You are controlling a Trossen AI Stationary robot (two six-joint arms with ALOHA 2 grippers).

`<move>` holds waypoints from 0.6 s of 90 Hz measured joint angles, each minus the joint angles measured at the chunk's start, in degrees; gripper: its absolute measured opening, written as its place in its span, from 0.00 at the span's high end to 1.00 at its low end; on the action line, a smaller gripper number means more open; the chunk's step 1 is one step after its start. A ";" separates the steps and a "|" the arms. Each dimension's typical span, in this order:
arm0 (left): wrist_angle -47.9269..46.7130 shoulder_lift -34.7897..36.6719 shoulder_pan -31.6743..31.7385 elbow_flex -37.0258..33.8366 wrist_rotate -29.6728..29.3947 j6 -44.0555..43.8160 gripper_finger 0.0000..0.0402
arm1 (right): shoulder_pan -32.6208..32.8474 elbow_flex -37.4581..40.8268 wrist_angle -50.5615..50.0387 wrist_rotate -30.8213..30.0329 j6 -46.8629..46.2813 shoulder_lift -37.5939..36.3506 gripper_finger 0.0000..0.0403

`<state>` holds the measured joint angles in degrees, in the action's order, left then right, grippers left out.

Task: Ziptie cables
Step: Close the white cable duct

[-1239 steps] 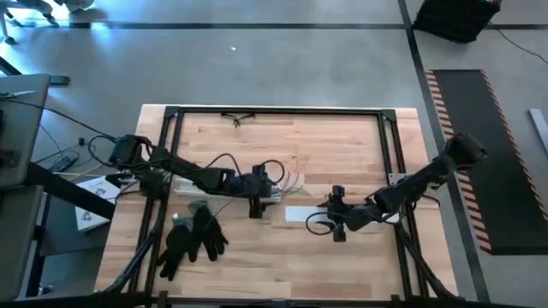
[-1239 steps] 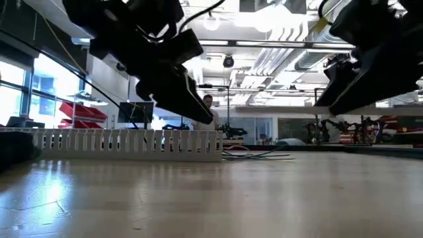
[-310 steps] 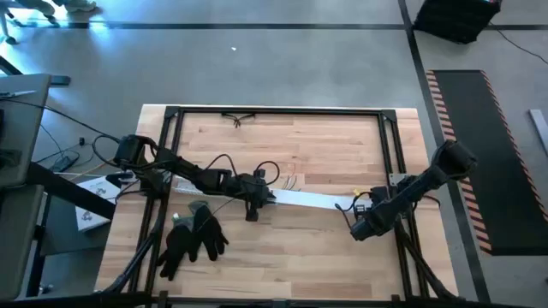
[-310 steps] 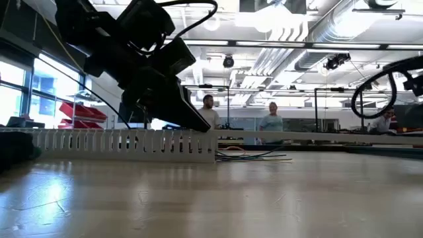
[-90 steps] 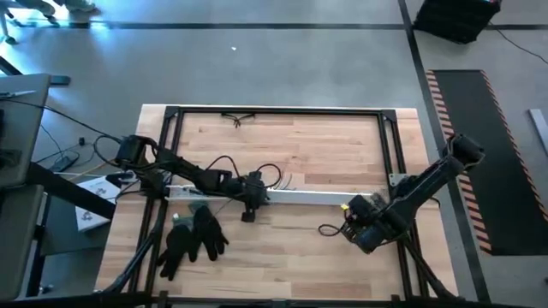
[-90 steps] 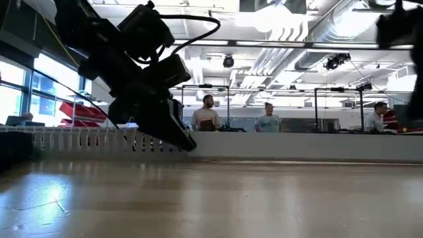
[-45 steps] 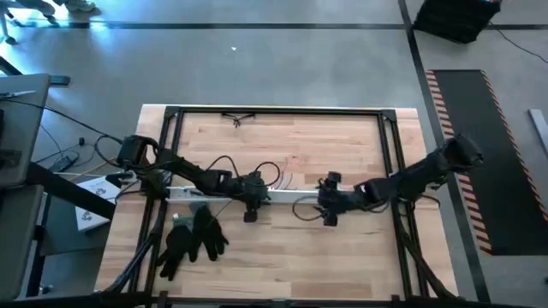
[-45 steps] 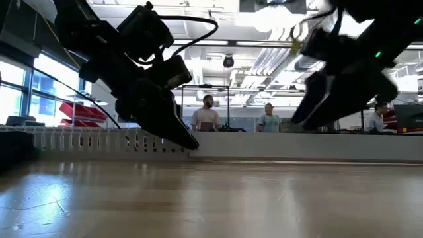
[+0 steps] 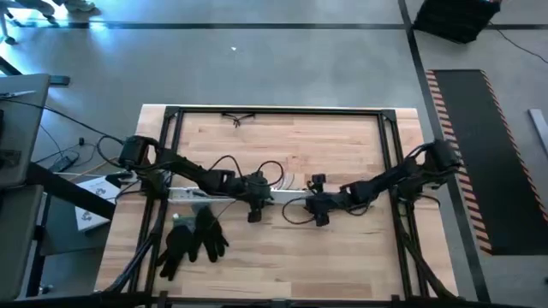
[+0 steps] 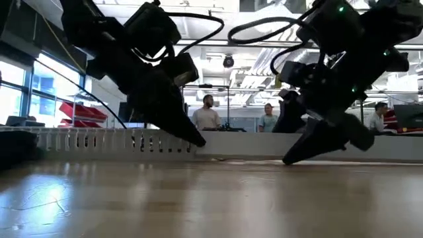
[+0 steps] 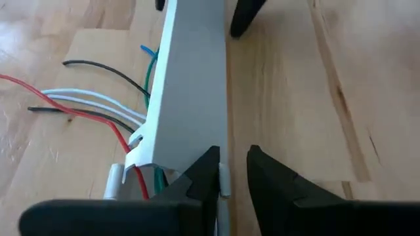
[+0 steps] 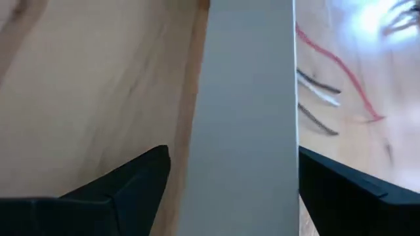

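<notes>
A long white slotted channel [image 9: 184, 193] lies across the table's middle with a flat white cover strip [image 11: 190, 85] on top of it. The cables [image 11: 98, 105], thin red, white, black and green wires, spill out on the channel's far side [image 9: 287, 179]. My left gripper [image 11: 226, 177] is low at the channel's middle [image 10: 197, 141], partly open around a thin white edge. My right gripper [image 12: 233, 187] is open and points along the strip from the right [image 9: 308, 202], with one finger on either side of the strip and wood showing beside one finger. My left gripper has a thin upright white edge [image 11: 224, 187] on the near side of the channel and cover, between its two fingers. The fingers lie along the channel and point toward the table's right. The channel rests on the table.
A pair of black gloves [image 9: 193, 235] lies near the table's left front. A dark metal frame [image 9: 278, 109] runs round the tabletop, with a small dark object [image 9: 238, 118] at the far edge. People stand in the room beyond the table [image 10: 206, 118].
My right gripper has swung from the table's near right toward the left and come down low over the right part of the cover strip, facing my left gripper. My left gripper and the channel have stayed in place.
</notes>
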<state>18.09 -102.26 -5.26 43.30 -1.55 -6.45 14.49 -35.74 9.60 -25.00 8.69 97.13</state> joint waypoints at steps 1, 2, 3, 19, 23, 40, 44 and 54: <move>-0.08 0.00 0.00 0.09 -0.01 -0.06 0.85 | 0.12 -0.04 0.06 -0.32 -0.22 0.12 0.25; -0.19 0.00 -0.02 0.19 0.00 -0.15 0.85 | 0.22 -0.07 0.10 -0.63 -0.34 0.21 0.25; -0.35 0.00 -0.01 0.31 0.00 -0.29 0.85 | 0.33 -0.10 0.13 -0.93 -0.45 0.30 0.25; -2.60 0.07 -0.02 2.65 -0.07 -1.00 0.85 | 0.73 -0.38 -0.66 -1.49 -3.06 0.60 0.33; -2.62 0.07 -0.02 3.13 -0.51 -1.03 0.85 | 0.73 -0.38 -0.97 -1.34 -4.04 0.60 0.36; -6.17 1.24 -0.07 4.82 -2.14 -0.57 0.82 | 0.51 -0.38 -2.13 -1.48 -7.42 0.64 0.49; -7.69 2.12 -0.06 5.01 -3.06 -0.21 0.80 | 0.51 -0.40 -2.25 -1.48 -7.41 0.64 0.49; -11.64 5.02 -0.04 5.91 -3.70 1.65 0.74 | 0.51 -0.40 -2.75 -1.32 -7.43 0.25 0.49</move>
<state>6.45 -97.24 -5.30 49.21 -5.25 -4.80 15.00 -36.14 6.85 -26.32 1.26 97.38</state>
